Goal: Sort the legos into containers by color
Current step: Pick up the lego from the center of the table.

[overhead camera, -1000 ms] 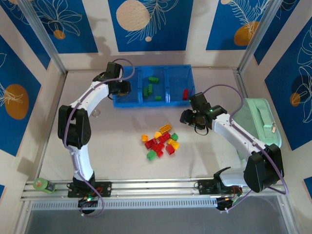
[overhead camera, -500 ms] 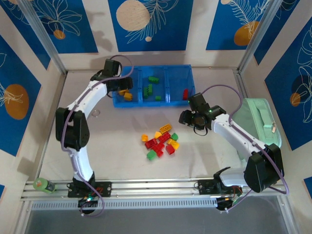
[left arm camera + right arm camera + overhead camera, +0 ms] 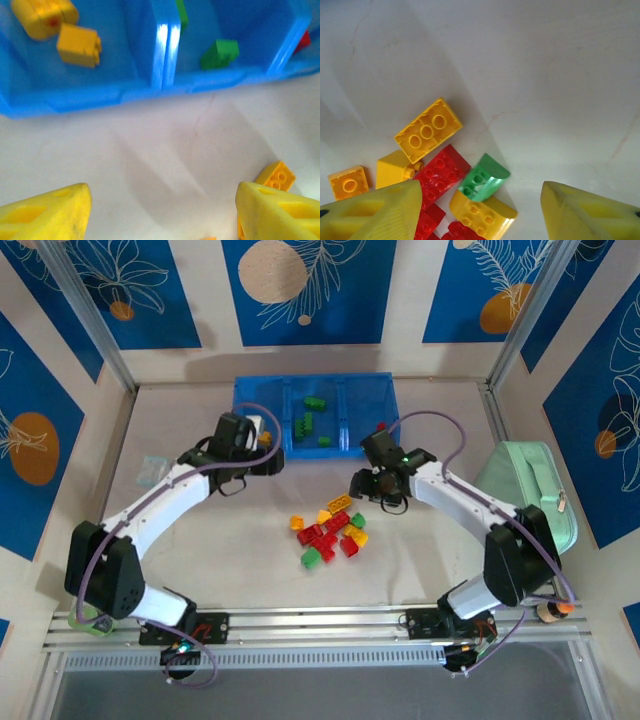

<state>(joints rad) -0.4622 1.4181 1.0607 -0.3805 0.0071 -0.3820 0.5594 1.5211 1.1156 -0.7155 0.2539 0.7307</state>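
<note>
The legos [image 3: 330, 532] lie in a loose pile of red, yellow, green and orange bricks at mid-table. The containers are one blue tray [image 3: 340, 385] with three compartments at the back. In the left wrist view yellow bricks [image 3: 79, 45] lie in its left compartment and a green brick [image 3: 219, 54] in the middle one. My left gripper [image 3: 263, 454] hangs open and empty over bare table just in front of the tray [image 3: 100, 95]. My right gripper [image 3: 362, 484] is open above the pile's far right edge, over a green brick [image 3: 482, 181] and a yellow brick [image 3: 427, 131].
A mint-green zipped case [image 3: 530, 490] lies at the right wall. A small clear packet [image 3: 152, 468] sits at the left. A green tape roll [image 3: 88, 620] rests on the front rail. An orange brick [image 3: 276, 176] lies beside my left gripper's right finger.
My left gripper opened over the tray's left compartment, left a yellow brick there and drew back to the table. My right gripper moved left toward the pile and opened wider.
</note>
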